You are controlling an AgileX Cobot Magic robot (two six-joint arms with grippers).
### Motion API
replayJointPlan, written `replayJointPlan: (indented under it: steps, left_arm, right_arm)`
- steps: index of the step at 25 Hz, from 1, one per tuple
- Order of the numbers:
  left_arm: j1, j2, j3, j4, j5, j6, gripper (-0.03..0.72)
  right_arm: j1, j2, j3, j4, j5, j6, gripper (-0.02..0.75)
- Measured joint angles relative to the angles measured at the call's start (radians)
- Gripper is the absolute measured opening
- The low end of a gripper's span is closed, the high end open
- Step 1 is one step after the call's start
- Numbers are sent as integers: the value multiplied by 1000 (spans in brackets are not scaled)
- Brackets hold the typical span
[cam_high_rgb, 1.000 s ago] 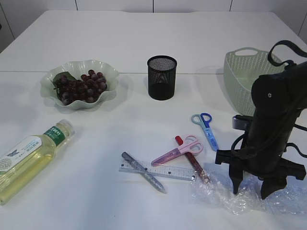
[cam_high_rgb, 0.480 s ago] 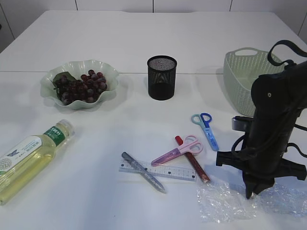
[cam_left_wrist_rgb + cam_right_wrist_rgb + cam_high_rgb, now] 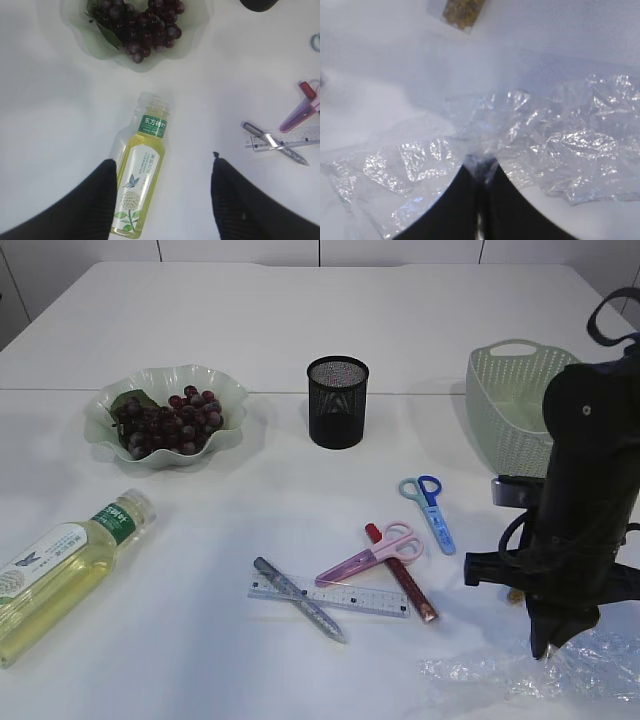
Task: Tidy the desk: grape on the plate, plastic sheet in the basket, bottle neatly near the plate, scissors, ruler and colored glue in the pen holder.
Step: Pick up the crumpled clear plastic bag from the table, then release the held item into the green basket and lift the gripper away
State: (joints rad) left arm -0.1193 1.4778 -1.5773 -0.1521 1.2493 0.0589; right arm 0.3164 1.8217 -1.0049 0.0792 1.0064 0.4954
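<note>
bottle (lying flat), grapes, plate

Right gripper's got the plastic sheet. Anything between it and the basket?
A gold glitter pen. The right gripper is shut on the plastic sheet at the table's front right; the basket sits behind it, open-topped, with the pen and the arm's own body between.

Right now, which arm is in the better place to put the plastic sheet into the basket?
The right arm. Its gripper is shut on the plastic sheet, and the basket stands just behind it on the same side. The left gripper hangs open above the bottle, far from both.
</note>
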Motion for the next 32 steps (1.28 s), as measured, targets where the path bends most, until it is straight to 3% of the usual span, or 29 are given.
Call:
replayJointPlan:
  steps: [9, 21, 32]
  left_arm:
    - [0, 0, 0, 0, 0, 0, 434]
    - [0, 0, 0, 0, 0, 0, 434]
    - [0, 0, 0, 0, 0, 0, 434]
  right_arm:
    - [0, -136, -78, -49, 57, -56, -3]
    - [-2, -137, -517, -285, 123, -73, -3]
    - [-149, 49, -830, -316, 117, -112, -3]
